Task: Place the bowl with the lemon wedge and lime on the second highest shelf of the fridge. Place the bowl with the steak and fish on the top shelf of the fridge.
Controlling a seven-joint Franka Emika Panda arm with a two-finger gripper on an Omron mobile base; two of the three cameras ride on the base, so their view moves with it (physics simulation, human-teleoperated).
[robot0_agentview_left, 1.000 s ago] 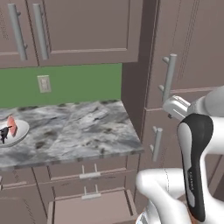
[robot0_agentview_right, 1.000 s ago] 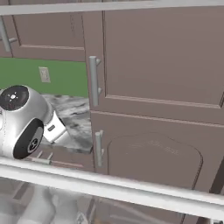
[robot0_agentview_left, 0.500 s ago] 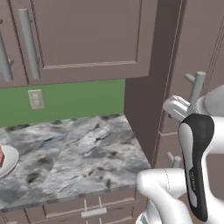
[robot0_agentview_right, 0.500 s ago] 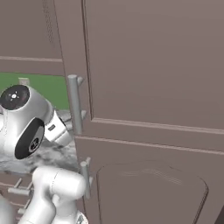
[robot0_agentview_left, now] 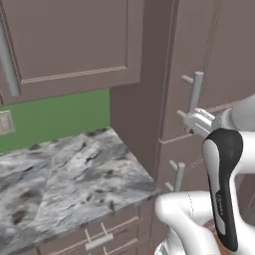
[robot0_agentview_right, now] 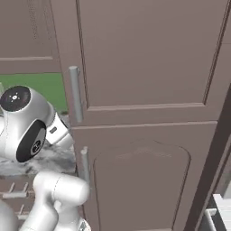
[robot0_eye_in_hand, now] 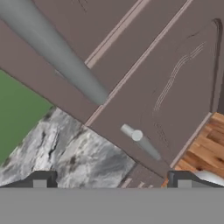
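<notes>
I hold the hand (robot0_eye_in_hand: 111, 181) wide and empty, facing a closed cupboard; its upper bar handle (robot0_eye_in_hand: 57, 52), upper left, needn't be pulled.

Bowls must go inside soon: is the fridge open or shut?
Open: the flush door panels are a cupboard's, and the fridge's white racks show.
</notes>
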